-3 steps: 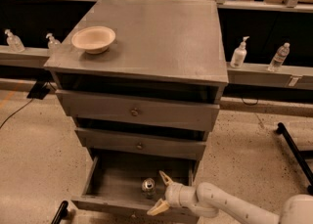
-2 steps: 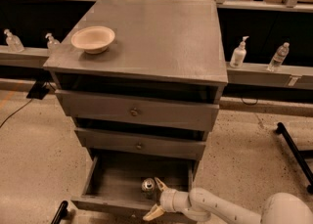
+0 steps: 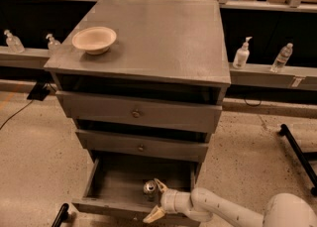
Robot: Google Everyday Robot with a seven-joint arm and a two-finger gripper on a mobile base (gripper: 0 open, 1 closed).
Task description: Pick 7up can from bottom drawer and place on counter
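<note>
7up can stands upright near the front of the open bottom drawer. My tool reaches in low from the right, fingers spread wide, nothing held. Upper finger sits just beside the can. I judge the spread is for straddling it.

The arm is glossy white, made of smooth rounded tubes that swell into a bulbous joint at the lower right. Its gripper, at the front edge of the bottom drawer, has two pointed cream fingers, spread apart.
</note>
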